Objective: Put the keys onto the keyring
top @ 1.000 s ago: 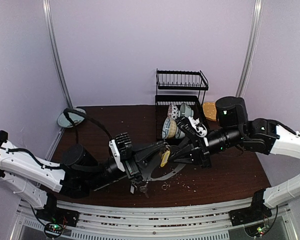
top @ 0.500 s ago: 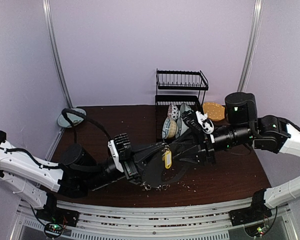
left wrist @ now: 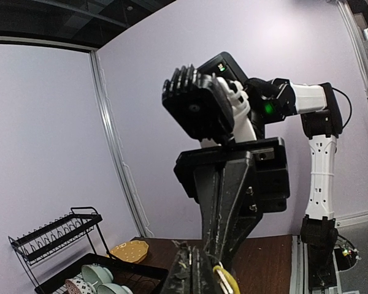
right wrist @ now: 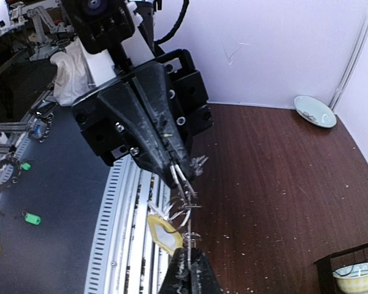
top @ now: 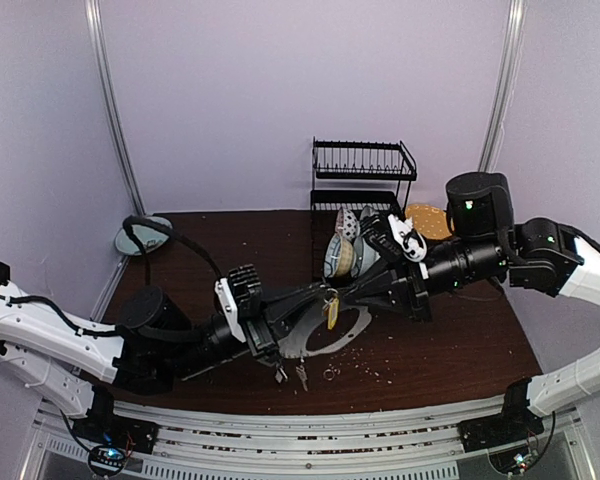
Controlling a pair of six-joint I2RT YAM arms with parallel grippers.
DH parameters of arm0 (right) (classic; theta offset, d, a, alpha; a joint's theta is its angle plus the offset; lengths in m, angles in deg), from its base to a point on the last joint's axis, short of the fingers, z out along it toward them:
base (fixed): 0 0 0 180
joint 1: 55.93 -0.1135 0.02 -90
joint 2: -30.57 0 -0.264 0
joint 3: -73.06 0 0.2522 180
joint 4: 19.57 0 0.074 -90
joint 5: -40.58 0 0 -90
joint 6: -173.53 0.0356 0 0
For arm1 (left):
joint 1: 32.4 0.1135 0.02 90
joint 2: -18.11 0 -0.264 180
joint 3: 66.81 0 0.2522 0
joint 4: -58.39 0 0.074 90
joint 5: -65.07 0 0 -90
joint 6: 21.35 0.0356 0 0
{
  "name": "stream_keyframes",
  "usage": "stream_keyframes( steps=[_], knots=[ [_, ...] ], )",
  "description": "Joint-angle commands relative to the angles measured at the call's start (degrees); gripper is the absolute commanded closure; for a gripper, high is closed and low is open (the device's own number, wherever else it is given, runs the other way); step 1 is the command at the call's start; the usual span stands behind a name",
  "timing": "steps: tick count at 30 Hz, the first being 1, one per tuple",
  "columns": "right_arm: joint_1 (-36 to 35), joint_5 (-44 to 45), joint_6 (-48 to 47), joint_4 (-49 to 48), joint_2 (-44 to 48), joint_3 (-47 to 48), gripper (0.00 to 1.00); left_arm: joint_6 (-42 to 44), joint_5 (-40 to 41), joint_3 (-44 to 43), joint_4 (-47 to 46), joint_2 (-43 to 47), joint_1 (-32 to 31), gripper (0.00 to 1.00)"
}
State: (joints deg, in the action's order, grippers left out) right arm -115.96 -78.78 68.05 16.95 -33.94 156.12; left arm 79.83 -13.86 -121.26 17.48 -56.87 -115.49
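Both arms meet nose to nose above the middle of the dark wooden surface (top: 450, 350). The left tool (top: 317, 298) reaches in from the left with its fingers shut tight, pinching the thin grey wire of the keyring (top: 358, 335). The right tool (top: 350, 296) comes in from the opposite side, tip almost touching the left one. In the right wrist view its fingers are pressed together on the same thin wire, which runs straight up from them into the left tool's tips. The keys (top: 330, 312) hang just below that meeting point. The yellow tag dangles on edge between the two tools, off the surface, beside a cluster of small rings on the wire; the silver key itself is too small to make out. The big hoop sweeps down and away beneath the tools, its lower arc low over the wood, and whether it touches is unclear. Small metal bits (top: 290, 374) dangle under the left tool, and a tiny loose ring (top: 330, 375) lies on the surface just beside them. Behind the action stands a black wire dish rack (top: 365, 160) with bowls (top: 340, 258) in its lower tier. An orange speckled disc (top: 421, 221) lies to the rack's right, and a small plate (top: 143, 236) sits at the far left corner.
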Motion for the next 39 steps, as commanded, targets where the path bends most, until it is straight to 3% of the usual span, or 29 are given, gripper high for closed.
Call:
stream_keyframes(
  steps=[1,12,19,30,34,36,39],
  knots=[
    [0.14,-1.92,0.5,-0.45,-0.11,-0.76,1.0,0.42,-0.33,1.05,-5.67,1.78,-0.2,1.0],
    [-0.18,-12.61,5.51,-12.04,-1.54,-7.51,1.0,2.93,-4.3,0.49,-15.15,-1.46,-0.15,1.0],
    [-0.83,-11.26,4.08,-8.78,-4.0,-7.22,1.0,3.9,-3.56,0.11,-15.3,-1.29,-0.18,1.0],
    [-2.45,-9.24,4.51,-11.23,-4.63,-7.6,1.0,4.11,-2.7,-0.19,-16.1,-2.89,-0.14,1.0],
    [-2.38,-5.1,4.65,-11.35,-2.12,-7.64,0.73,4.51,-0.95,0.11,-14.32,-2.36,-0.14,1.0],
    [-2.31,-0.09,4.59,-11.01,0.59,-8.0,0.72,4.51,-0.04,0.61,-12.84,-1.75,-0.14,1.0],
    [-2.22,2.08,4.1,-11.74,4.8,-8.97,0.79,4.2,1.87,1.51,-10.66,-1.05,-0.14,1.0]
  ],
)
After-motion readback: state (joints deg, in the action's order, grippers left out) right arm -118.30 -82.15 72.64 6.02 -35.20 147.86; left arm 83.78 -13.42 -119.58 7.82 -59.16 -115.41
